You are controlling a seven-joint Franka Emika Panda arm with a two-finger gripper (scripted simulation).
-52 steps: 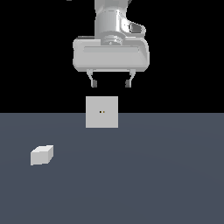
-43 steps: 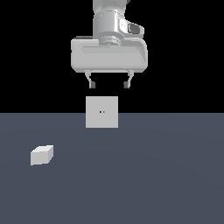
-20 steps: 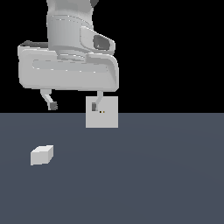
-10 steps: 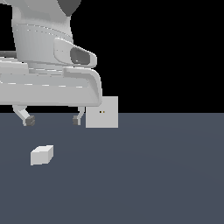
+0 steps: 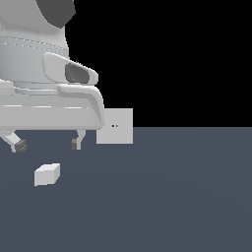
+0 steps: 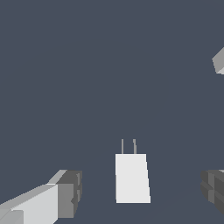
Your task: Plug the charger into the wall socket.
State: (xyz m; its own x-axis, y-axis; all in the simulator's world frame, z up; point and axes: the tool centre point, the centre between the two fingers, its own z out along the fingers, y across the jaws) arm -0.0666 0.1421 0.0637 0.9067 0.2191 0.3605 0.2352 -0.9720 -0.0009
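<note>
The charger (image 5: 47,174), a small whitish block, lies on the dark floor toward the exterior view's left. In the wrist view the charger (image 6: 131,177) shows two thin prongs at one end. My gripper (image 5: 47,145) hangs open a little above it, its dark fingertips (image 5: 20,145) spread wider than the block. In the wrist view the gripper (image 6: 141,190) has the block between its open fingers (image 6: 68,192), touching neither. The wall socket (image 5: 118,127), an upright light-grey square plate with two tiny dots, stands further back, its left edge hidden behind my hand.
The dark grey floor (image 5: 177,197) stretches around the block and the plate. A light-grey corner (image 6: 218,62) shows at the edge of the wrist view; I cannot tell what it is. My arm's large body (image 5: 39,74) fills the exterior view's upper left.
My gripper has swung from above the socket toward the exterior view's left and come down over the charger. Its fingers have stayed open. Charger and socket have not moved.
</note>
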